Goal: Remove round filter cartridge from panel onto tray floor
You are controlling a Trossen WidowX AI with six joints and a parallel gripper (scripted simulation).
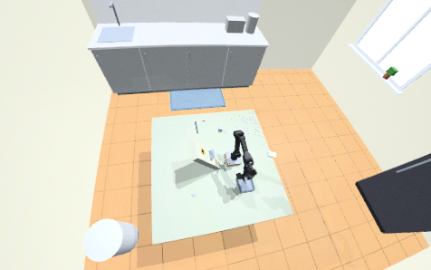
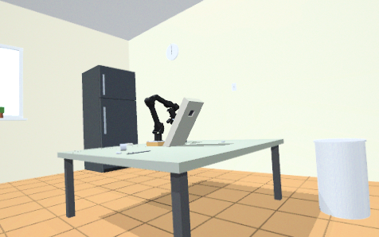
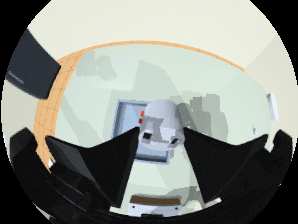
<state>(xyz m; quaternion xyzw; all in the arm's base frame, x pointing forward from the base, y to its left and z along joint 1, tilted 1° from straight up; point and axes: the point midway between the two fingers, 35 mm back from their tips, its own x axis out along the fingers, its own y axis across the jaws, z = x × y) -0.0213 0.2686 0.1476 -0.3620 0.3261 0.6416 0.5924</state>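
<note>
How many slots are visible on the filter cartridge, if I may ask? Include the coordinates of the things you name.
2: in the wrist view, one slot (image 3: 147, 135) at the cartridge's (image 3: 162, 114) lower left, another (image 3: 174, 142) at its lower right. Its far side is hidden.

No lettering, brand, number or sign can be read in any of the views; on the pale face of the wall clock (image 2: 173, 54), dark hands can be seen but no numerals can be made out, and on the service panel (image 1: 197, 154) (image 2: 182, 125) the markings are shown too small to be read
</note>
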